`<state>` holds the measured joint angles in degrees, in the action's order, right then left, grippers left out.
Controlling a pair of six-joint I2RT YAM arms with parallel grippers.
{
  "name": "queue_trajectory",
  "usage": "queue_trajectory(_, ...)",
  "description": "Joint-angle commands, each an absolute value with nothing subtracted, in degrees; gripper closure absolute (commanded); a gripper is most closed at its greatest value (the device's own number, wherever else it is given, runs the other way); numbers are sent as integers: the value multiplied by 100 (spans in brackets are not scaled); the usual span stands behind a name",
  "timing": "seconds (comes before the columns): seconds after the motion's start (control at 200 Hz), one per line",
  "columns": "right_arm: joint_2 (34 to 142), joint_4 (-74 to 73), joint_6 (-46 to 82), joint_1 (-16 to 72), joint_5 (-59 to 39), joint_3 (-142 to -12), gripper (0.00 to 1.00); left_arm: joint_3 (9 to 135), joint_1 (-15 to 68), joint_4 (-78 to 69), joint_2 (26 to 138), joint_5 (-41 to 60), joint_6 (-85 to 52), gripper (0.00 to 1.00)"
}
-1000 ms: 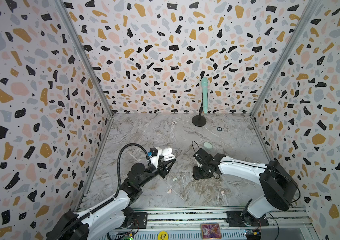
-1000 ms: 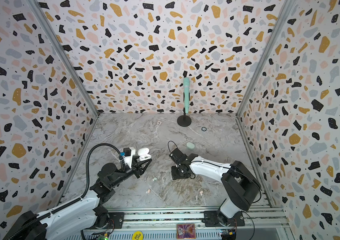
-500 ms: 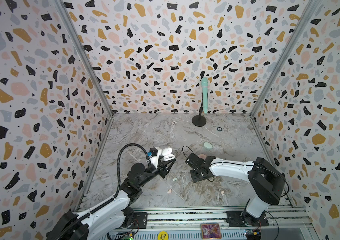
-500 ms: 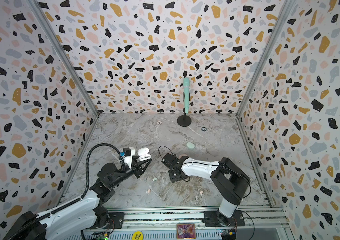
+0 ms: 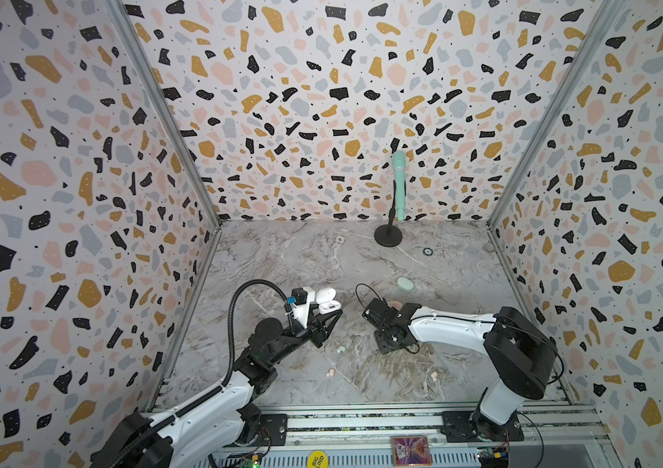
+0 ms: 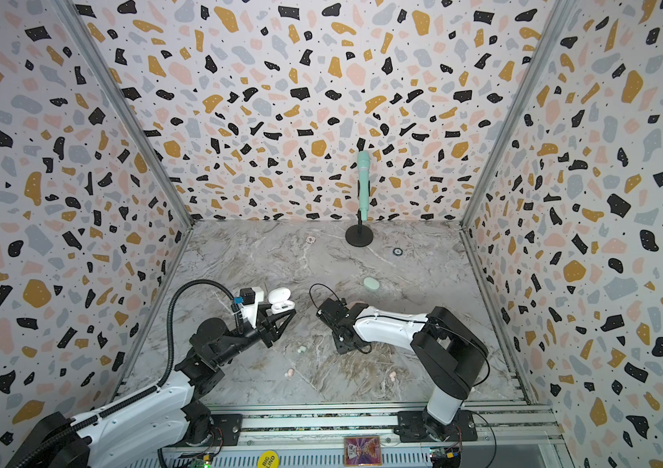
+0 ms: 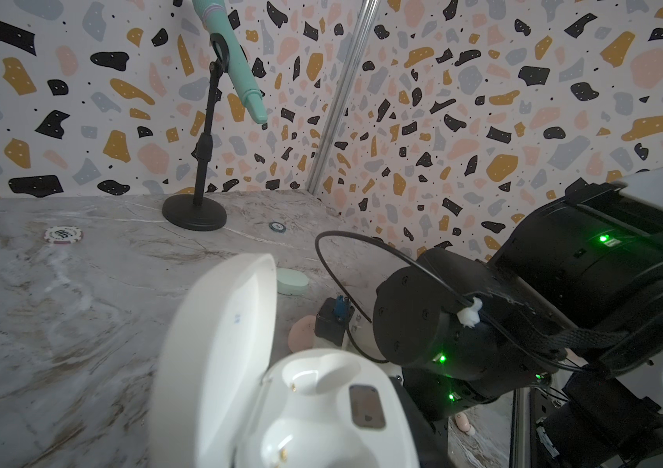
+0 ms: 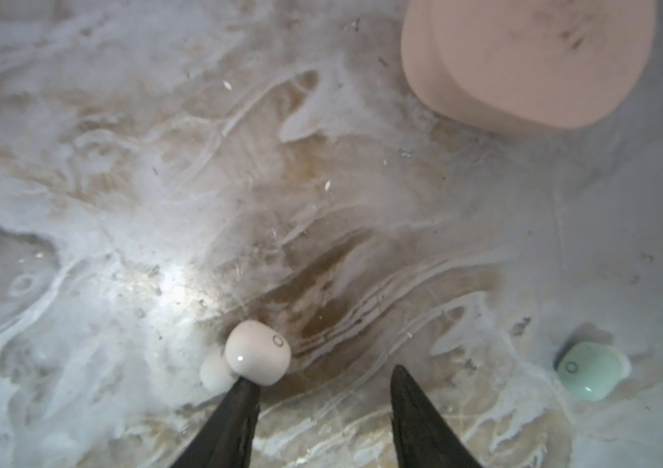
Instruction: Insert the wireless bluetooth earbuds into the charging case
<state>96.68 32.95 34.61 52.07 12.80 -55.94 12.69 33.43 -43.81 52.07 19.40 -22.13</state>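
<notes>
We saw the white earbud (image 8: 257,357) lying on the marble table (image 8: 119,182), its long axis in line with the fingertips of the right gripper (image 8: 319,372), soft tip pointing away from the gap, touching one finger (image 8: 232,421); those jaws stood apart. The left gripper (image 5: 329,315) clenched the white case (image 5: 327,300), lid open upward.
</notes>
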Motion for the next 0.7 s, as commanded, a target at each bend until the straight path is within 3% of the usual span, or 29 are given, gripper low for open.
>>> queue_trajectory(0.0,9624,3628,3358,5109,1493,-5662,46,1239,3305,-4695,5130,1974,-2250,86)
queue_trajectory(0.566,9531,3474,3327,4713,1251,-5546,42,1266,3305,-4670,5141,1979,-2237,86)
queue_trajectory(0.691,9228,3533,3502,4476,828,-5595,41,1283,3305,-4672,5175,2001,-2232,86)
